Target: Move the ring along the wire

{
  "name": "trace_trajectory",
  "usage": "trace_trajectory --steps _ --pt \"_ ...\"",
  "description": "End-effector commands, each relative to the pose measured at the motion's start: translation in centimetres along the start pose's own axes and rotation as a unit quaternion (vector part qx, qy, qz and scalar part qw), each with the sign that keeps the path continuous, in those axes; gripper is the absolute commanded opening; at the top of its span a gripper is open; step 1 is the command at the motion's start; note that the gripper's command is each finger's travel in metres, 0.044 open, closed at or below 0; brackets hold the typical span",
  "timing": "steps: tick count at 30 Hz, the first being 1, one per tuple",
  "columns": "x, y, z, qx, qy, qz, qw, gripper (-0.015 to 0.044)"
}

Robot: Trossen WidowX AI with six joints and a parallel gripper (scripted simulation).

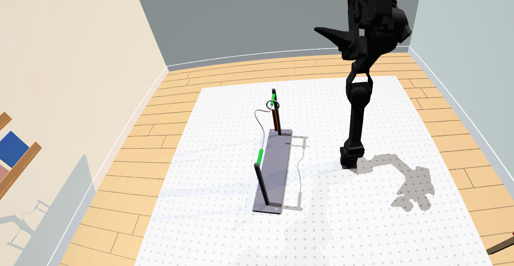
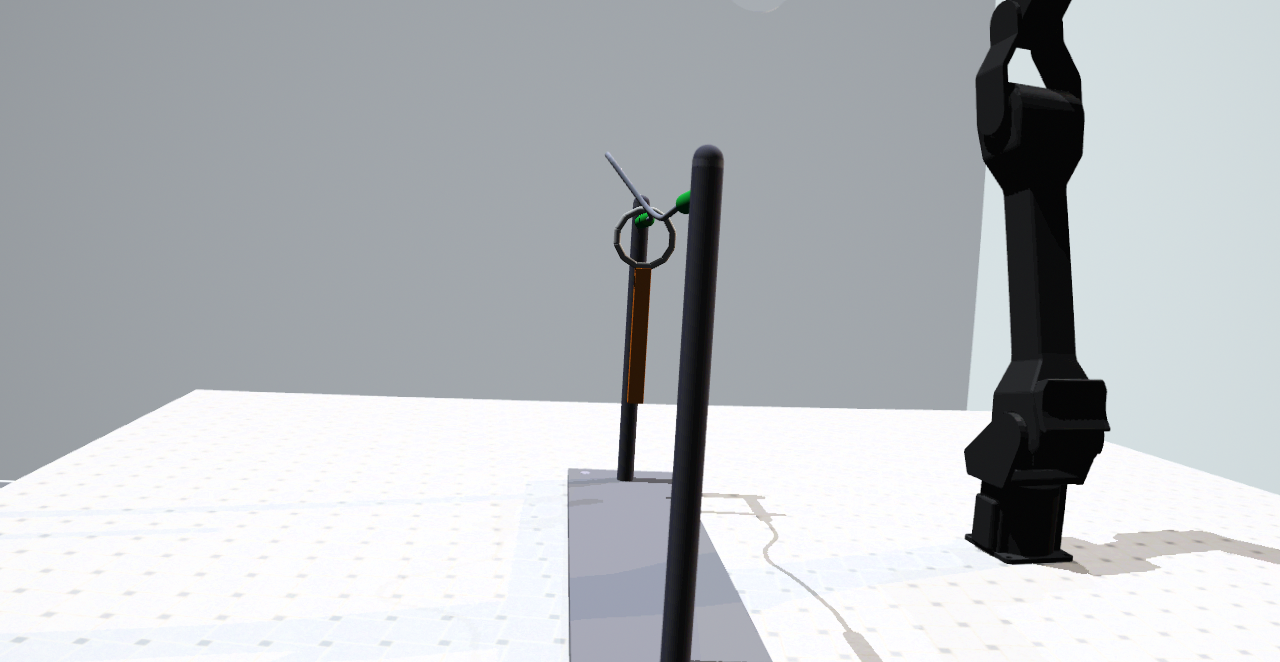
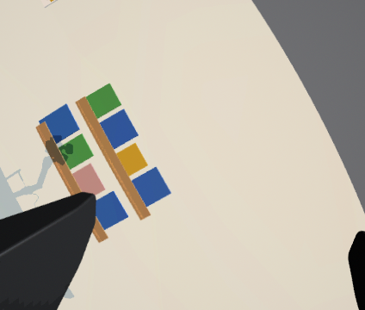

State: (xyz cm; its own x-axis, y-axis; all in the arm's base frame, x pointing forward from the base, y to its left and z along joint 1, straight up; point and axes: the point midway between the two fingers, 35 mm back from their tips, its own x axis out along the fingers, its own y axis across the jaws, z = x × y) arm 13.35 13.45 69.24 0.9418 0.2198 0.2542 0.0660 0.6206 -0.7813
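In the top view, the stand's base plate (image 1: 278, 170) (image 2: 617, 568) lies on a white mat (image 1: 215, 192) (image 2: 268, 524). The far post (image 1: 278, 124) (image 2: 628, 443) stands at its 12 o'clock end; the near post (image 1: 262, 185) (image 2: 698, 389) stands at its 6 o'clock end. A bent grey wire (image 1: 264, 135) (image 2: 626, 179) runs between the far green part (image 1: 273, 98) (image 2: 643, 219) and the near green part (image 1: 260, 156) (image 2: 683, 201).

The ring (image 1: 267, 107) (image 2: 617, 237) is at the far green part, beside the far post. Its orange handle (image 1: 275, 120) (image 2: 639, 336) hangs downward at 6 o'clock from the ring, its lower end above the base plate. Contact between handle and post cannot be determined.

The gripper (image 1: 313, 9) (image 3: 231, 230) is open and holds nothing — a wide gap separates its fingers. In the top view it appears at 1 o'clock from the ring, well apart from the stand. The arm (image 1: 356, 120) (image 2: 1038, 255) rises at 3 o'clock from the stand, with open room between it and the base plate's long edge. In the wrist view, two wall shelves (image 1: 21, 167) (image 3: 114, 158) with coloured blocks appear toward 10 o'clock; the left finger shape overlaps the lower shelf's end — background only.
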Motion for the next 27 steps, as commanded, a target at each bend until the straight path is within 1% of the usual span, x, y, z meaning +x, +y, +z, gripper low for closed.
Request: trace_trajectory --steps 1,9,19,27 --pt "0.0 0.0 0.0 0.000 0.000 -0.001 1.000 0.0374" --pt "1.3 0.2 -0.3 0.014 -0.003 -0.048 0.999 0.0164" --pt "3.9 1.3 -1.8 0.008 -0.003 -0.112 0.994 0.0160" --pt "6.4 2.5 -4.2 -0.008 0.002 -0.145 0.989 0.0160"
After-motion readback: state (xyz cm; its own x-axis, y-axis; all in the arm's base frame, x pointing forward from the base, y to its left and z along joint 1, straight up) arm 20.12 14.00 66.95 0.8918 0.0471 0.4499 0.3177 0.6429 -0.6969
